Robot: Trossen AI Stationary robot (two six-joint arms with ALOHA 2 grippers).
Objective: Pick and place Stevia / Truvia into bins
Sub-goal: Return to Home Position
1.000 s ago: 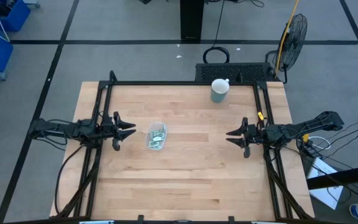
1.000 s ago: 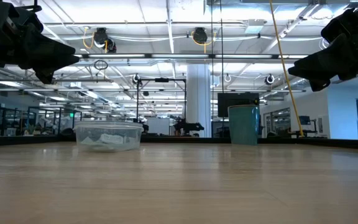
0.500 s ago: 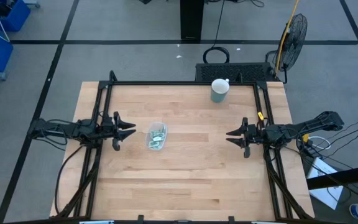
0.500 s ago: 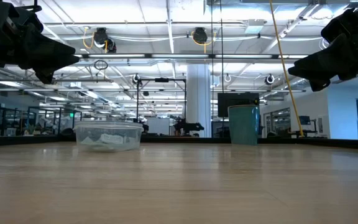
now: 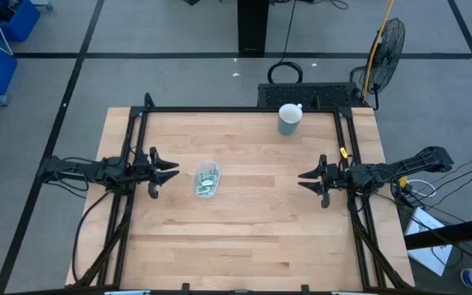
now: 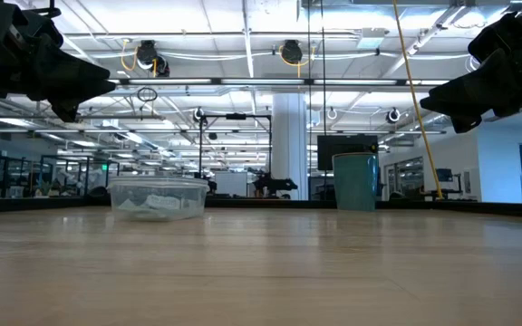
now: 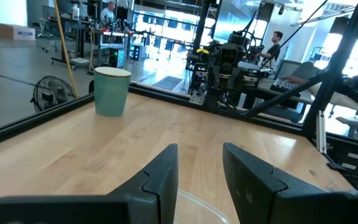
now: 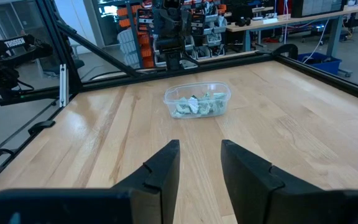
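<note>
The clear plastic bin [image 5: 206,179] stands on the table left of centre, with pale green and white sweetener packets [image 8: 197,106] lying inside it; it also shows in the low view [image 6: 159,197]. My left gripper [image 5: 174,170] hovers open just left of the bin, above the table. My right gripper [image 5: 303,179] hovers open near the table's right edge, far from the bin. The bin's rim [image 7: 197,205] peeks out below my left fingers in the left wrist view. No packets show loose on the table.
A grey-green mug [image 5: 289,119] stands near the far edge, right of centre, seen too in the low view [image 6: 355,181]. Black frame rails [image 5: 244,110] run along the table's far, left and right sides. Bare wood spreads across the centre and near half.
</note>
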